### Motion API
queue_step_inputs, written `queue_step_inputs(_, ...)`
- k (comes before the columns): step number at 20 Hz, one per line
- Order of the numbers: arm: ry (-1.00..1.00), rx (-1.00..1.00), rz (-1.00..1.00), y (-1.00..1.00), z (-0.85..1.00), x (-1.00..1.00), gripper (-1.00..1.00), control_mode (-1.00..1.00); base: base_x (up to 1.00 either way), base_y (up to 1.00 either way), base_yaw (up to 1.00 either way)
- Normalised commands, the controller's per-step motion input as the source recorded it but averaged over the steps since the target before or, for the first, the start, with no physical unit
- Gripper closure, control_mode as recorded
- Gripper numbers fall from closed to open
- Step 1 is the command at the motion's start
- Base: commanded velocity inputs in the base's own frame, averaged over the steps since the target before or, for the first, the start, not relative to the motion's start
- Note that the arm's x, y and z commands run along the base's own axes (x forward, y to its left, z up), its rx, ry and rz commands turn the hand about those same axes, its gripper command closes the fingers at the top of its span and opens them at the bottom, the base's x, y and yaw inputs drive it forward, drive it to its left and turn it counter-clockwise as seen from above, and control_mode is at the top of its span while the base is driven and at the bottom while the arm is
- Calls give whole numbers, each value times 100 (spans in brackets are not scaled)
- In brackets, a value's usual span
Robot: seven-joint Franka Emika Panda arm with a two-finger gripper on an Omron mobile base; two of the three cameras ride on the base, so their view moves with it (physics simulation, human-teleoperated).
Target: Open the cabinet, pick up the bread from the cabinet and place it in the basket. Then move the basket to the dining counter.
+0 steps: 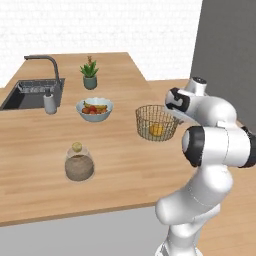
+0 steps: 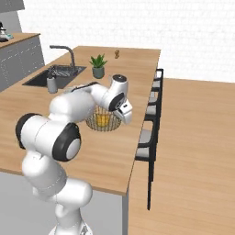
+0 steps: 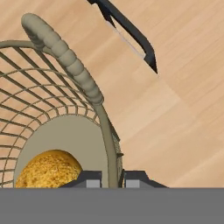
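The wire mesh basket (image 1: 150, 116) (image 2: 94, 123) is at the right side of the dining counter (image 1: 125, 165) (image 2: 133, 69). The golden bread (image 1: 156, 130) (image 2: 103, 119) (image 3: 48, 170) lies inside it on the beige base. My gripper (image 3: 113, 179) reaches down from above and is shut on the basket's rim wire (image 3: 65, 52) at its right edge, one fingertip on each side. Whether the basket rests on the wood or hangs just above it, I cannot tell. The cabinet is in view.
On the counter are a dark sink (image 1: 30, 92) with a black faucet (image 1: 47, 62), a soap dispenser (image 1: 50, 102), a potted plant (image 1: 90, 74), a fruit bowl (image 1: 94, 109) and a lidded glass jar (image 1: 79, 162). Black stools (image 2: 153, 110) line the counter's right edge.
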Motion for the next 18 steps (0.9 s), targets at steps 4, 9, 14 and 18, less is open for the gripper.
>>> queue_step_inputs(4, 1, 0, 0, 0, -46, 100, 100, -100, 0, 0, 0)
queue_step_inputs(9, -1, 0, 0, 0, -56, 79, 100, -100, 0, 0, 0)
queue_step_inputs(14, -4, 0, 0, 0, -42, 41, 100, -100, 0, 0, 0)
queue_step_inputs(18, -1, 0, 0, 0, -38, 31, 100, -100, 0, 0, 0)
